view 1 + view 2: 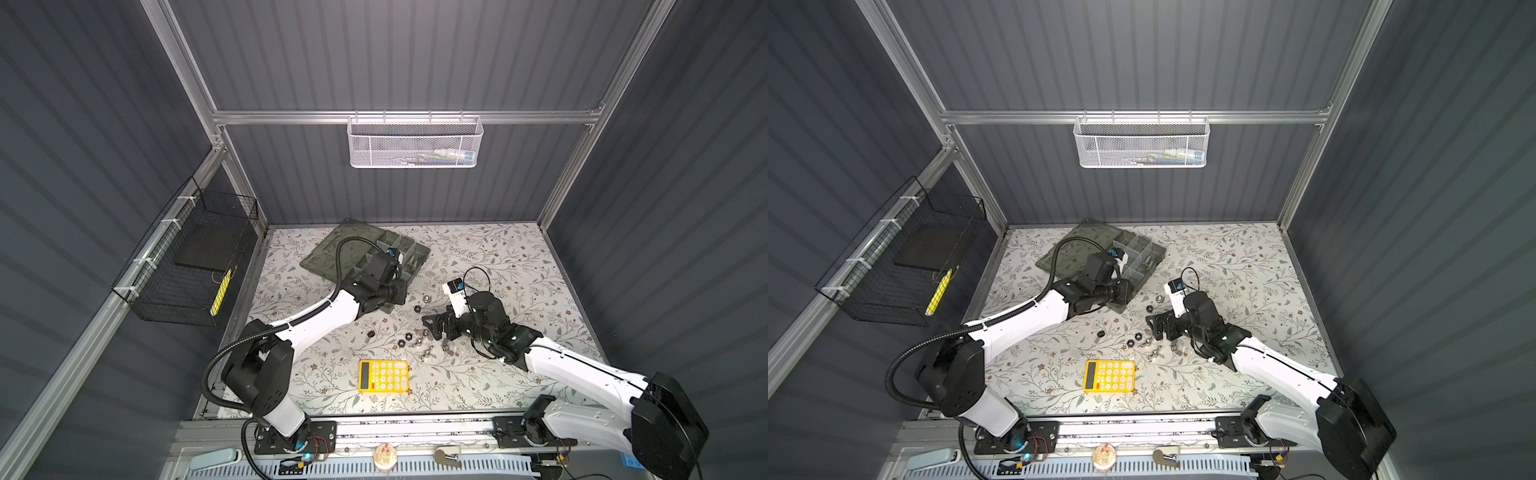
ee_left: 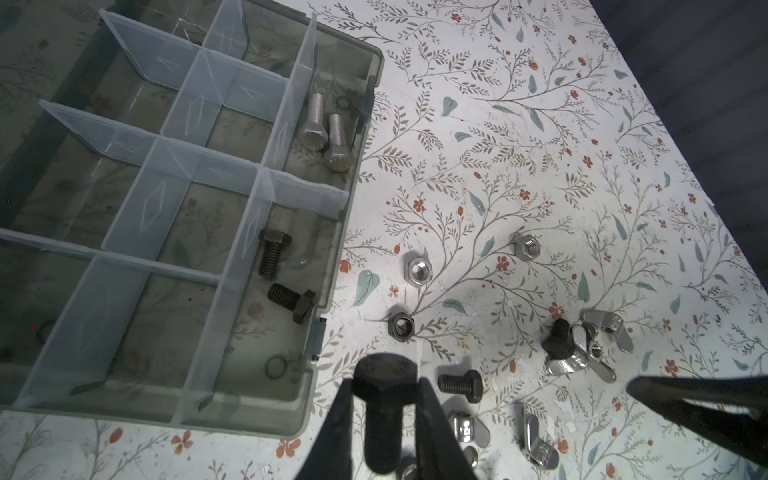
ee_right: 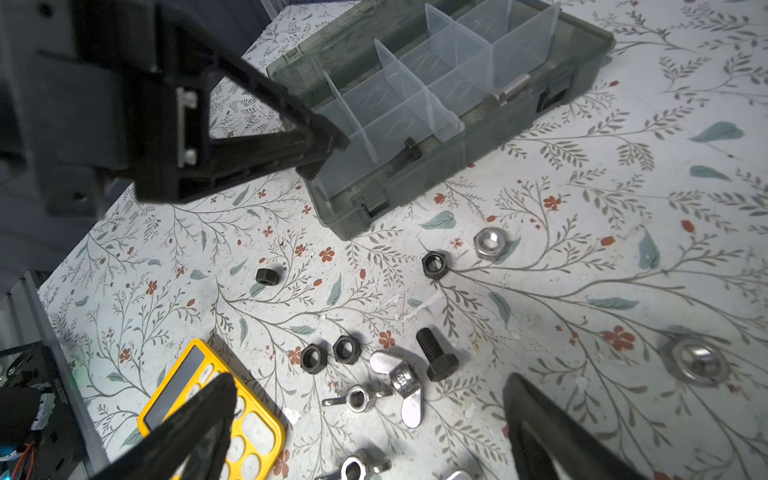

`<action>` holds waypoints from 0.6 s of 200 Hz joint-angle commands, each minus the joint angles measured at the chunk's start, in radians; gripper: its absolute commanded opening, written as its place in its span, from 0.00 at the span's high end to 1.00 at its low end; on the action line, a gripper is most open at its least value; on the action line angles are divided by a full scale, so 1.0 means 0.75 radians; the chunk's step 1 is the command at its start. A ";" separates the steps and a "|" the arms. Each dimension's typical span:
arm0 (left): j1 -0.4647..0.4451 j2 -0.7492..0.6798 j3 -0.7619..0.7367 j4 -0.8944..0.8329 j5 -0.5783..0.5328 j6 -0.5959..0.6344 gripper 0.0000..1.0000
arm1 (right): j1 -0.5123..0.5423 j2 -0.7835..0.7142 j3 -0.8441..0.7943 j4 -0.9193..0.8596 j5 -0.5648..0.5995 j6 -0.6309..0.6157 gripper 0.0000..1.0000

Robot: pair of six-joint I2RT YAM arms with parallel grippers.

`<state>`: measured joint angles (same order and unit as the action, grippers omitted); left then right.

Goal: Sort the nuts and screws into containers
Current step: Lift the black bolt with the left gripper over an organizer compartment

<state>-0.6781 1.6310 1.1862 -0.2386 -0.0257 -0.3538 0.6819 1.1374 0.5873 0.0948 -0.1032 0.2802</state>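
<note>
My left pincer (image 2: 384, 390) pinches a black hex-head metal screw (image 2: 382, 436) beside the translucent grey-green plastic organiser box (image 2: 309, 399). My right pincer (image 3: 370, 386) hangs spread near that box.

a grey-green plastic box (image 3: 457, 166), yellow calculator (image 1: 383, 376), and small metal nuts (image 3: 434, 264) and screws (image 3: 436, 353) are lying on the flowery table (image 1: 519, 270).

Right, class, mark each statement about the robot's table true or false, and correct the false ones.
1. The left gripper grips a black screw. True.
2. The right gripper is shut on a wing nut. False: it is open, holding nothing.
3. Two silver screws lie together in one compartment of the organiser box. True.
4. The calculator lies inside the box. False: it lies on the table, apart from the box.
</note>
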 commanded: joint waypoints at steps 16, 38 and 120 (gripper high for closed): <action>0.098 0.103 0.109 -0.046 0.026 0.007 0.76 | 0.021 -0.055 -0.032 0.084 0.035 -0.072 0.01; 0.146 0.163 0.149 -0.048 0.034 0.004 0.76 | 0.021 0.036 0.026 0.041 0.025 -0.074 0.01; 0.180 0.292 0.129 0.003 0.069 0.010 0.77 | 0.023 0.142 0.110 -0.024 0.007 -0.063 0.01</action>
<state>-0.5396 1.8435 1.2827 -0.2577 -0.0032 -0.3511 0.6949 1.2339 0.6403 0.0948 -0.0937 0.2413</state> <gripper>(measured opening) 0.236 0.992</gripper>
